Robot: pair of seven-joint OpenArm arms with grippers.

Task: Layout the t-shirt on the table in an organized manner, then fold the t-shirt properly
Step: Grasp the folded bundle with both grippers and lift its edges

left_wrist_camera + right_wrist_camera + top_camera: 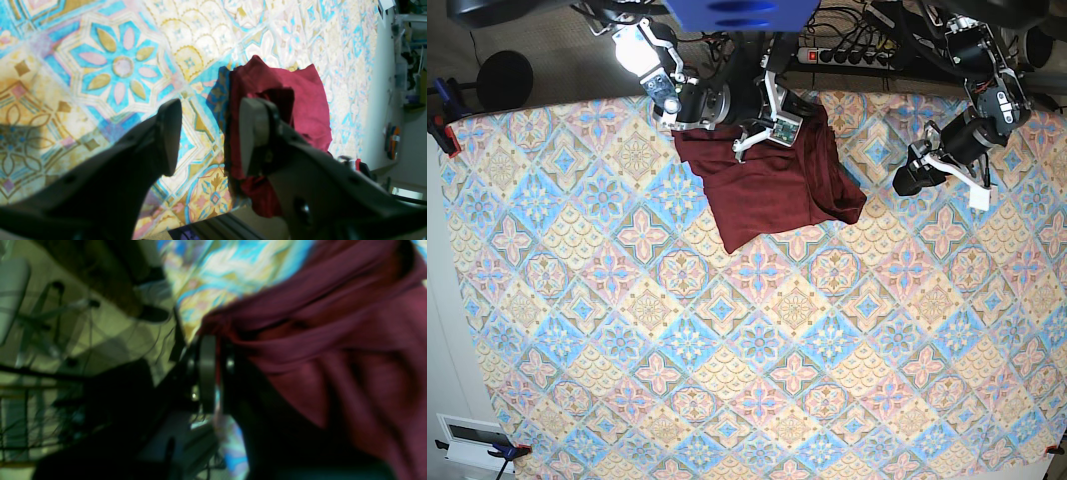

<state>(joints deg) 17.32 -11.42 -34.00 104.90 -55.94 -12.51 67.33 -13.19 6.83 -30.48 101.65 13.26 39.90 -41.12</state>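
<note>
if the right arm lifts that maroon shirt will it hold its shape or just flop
The t-shirt will probably flop: it already lies in soft folds and creases. It looks thin and likely light, so lifted by one edge it should drape and drag over the table. The right gripper seems shut on an edge.

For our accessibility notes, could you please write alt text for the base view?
A crumpled dark maroon jersey t-shirt lies near the far edge of the pastel tile-patterned table, with the right gripper on its top edge. The left gripper hovers apart from it.
</note>
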